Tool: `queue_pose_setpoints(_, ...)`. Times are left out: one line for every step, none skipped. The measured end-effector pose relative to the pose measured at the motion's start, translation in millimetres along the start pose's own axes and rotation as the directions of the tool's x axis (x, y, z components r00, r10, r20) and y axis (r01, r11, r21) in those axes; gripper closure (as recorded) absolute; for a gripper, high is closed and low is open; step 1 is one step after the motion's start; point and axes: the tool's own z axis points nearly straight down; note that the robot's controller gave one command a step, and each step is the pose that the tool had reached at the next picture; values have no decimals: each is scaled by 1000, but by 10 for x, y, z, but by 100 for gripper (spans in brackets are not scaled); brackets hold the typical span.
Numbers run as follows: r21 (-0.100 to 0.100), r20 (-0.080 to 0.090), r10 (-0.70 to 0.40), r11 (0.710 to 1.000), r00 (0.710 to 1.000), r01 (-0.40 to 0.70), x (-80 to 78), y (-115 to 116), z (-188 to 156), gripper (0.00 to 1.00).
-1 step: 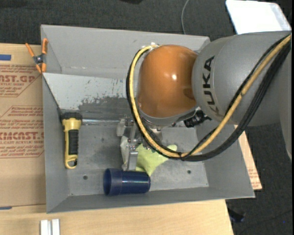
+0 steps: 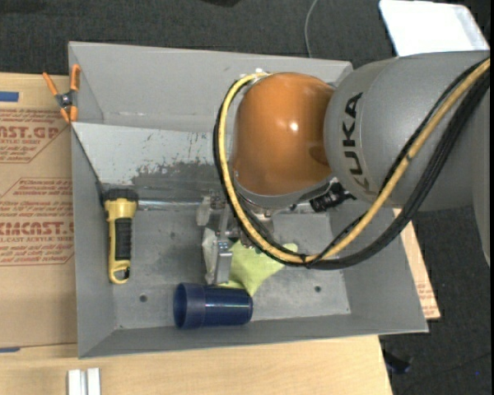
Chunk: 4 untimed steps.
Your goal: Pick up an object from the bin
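- The step in hand is judged to be the closing in on a thing in the lower middle of the bin. The claw is seen low over the floor, just beside the left edge of a crumpled yellow-green piece, soft-looking and perhaps cloth or foam.
- Whether the claw is open or closed cannot be told, and nothing is seen held in it.
- The yellow-green piece is partly hidden under the wrist. A dark blue cup is laid on its side just below the claw; whether it touches the piece cannot be told.
- For a sound grasp, the claw is best centred over the bulk of the piece, not its thin edge, since a soft thing is likely to slip out if only a corner is pinched.
- The blue cup should be kept clear: being round and on its side, it could be rolled by a slight nudge.
- A straight upward lift is advised, so that the piece is not dragged against the cup or the sloping wall.
- A yellow and black torch is laid well apart at the left and is judged no hindrance.
- The arm is brought in from the right and bent steeply down, with its orange cover turned towards the camera and the wrist pointed almost straight at the floor.
- A yellow and black cable is looped round the cover and down past the wrist.
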Motion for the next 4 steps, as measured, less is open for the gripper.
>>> queue_pose_setpoints(0, 1, -116, 993, 993, 116, 137, -162, 533, 0)
queue_pose_setpoints(-3, 7, -70, 998, 998, 70, -365, -72, 309, 0)
queue_pose_setpoints(-1, 3, -295, 955, 955, 295, -218, -208, 470, 0)
queue_pose_setpoints(-1, 11, -359, 933, 933, 360, -373, -206, 629, 0)
